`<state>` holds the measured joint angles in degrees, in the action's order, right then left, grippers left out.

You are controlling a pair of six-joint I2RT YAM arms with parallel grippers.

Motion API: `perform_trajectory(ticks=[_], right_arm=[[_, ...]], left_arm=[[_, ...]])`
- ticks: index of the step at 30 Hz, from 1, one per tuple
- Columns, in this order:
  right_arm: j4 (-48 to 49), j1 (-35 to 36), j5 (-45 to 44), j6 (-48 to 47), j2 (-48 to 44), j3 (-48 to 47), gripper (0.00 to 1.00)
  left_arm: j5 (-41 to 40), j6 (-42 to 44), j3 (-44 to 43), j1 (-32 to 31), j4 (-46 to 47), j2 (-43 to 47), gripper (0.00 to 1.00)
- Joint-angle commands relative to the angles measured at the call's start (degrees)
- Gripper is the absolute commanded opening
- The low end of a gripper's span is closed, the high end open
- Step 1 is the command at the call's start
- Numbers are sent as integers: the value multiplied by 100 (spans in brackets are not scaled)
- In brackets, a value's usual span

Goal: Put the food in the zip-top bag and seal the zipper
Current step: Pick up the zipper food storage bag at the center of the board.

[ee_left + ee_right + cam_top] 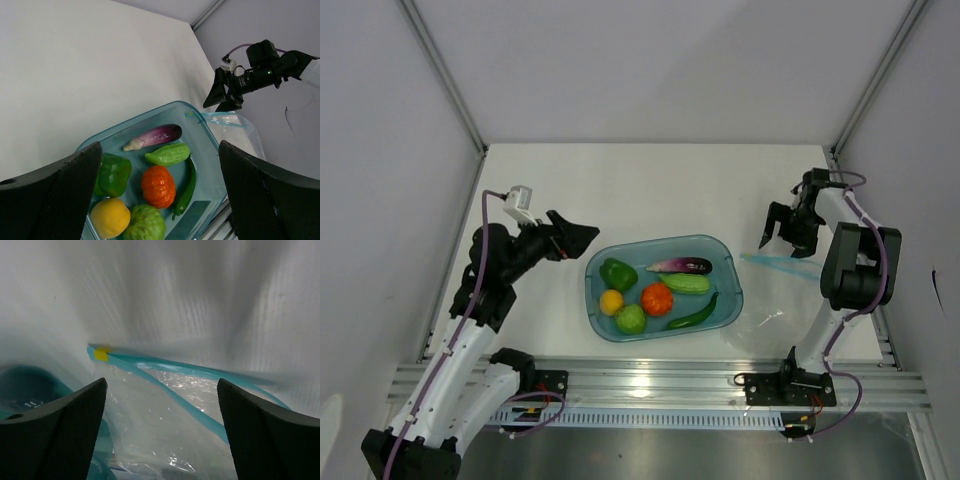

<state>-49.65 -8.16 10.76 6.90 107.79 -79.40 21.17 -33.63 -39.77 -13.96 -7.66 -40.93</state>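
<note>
Left gripper point(582, 237): wide open, empty, centre-left.
Right gripper point(782, 238): wide open, empty, over bag point(767, 305).
Food point(657, 297): in tub point(660, 243), centre.

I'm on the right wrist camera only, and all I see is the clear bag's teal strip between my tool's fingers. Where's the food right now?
Observer: All seven food pieces lie in the blue tub, to the left of the zip-top bag. None is in the bag.
Operator: Is the left tool carrying anything?
Observer: No. The left tool is wide open and empty, by the tub's left end.
Operator: Which piece sits toward my side?
Observer: The dark green chili lies at the tub's end nearest the bag. The green bell pepper is at the opposite end.
</note>
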Motion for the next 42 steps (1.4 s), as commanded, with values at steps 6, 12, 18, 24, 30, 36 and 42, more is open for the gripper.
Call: perform_trajectory(ticks=[6, 12, 18, 24, 30, 36, 42], right_arm=[[-406, 236, 1182, -233, -644, 495, 77], [-493, 280, 1648, -355, -803, 820, 54], [-555, 447, 1631, -435, -812, 970, 40], [-695, 614, 841, -470, -707, 812, 48], [-757, 719, 67, -487, -487, 583, 58], [-845, 799, -390, -514, -320, 434, 60], [-818, 1089, -339, -645, -258, 504, 47]], left_arm=[[326, -206, -22, 33, 362, -82, 99], [388, -258, 13, 33, 353, -47, 99], [441, -259, 57, 42, 353, -21, 99], [450, -241, 48, 33, 327, 6, 99], [458, -223, 48, 33, 309, -47, 99], [476, -197, 39, 33, 318, -65, 99], [520, -206, 48, 33, 370, -144, 99]])
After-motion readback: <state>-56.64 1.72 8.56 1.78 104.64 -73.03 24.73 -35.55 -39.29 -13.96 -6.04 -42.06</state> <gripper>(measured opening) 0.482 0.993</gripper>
